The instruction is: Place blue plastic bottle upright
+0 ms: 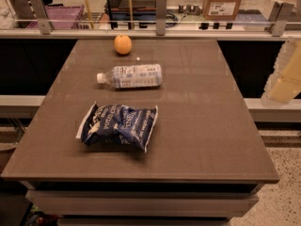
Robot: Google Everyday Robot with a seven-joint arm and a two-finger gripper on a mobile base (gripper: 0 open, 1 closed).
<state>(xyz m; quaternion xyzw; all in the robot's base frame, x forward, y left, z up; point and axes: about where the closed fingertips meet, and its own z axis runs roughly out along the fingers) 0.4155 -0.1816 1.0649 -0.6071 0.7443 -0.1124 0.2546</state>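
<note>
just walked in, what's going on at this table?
Nothing is being handled right now. The blue plastic bottle lies on its side on the table, cap pointing left, with an orange behind it and a dark blue chip bag in front. The gripper hangs at the right edge of view, off the table and apart from the bottle.

Bench (211, 126) is a brown slab. There's an orange (122, 44) sitting near the far edge, left of centre. A crumpled blue chip bag (117, 125) lies flat toward the left edge, closer to the front. A cardboard box (225, 1) sits beyond the far right corner.
</note>
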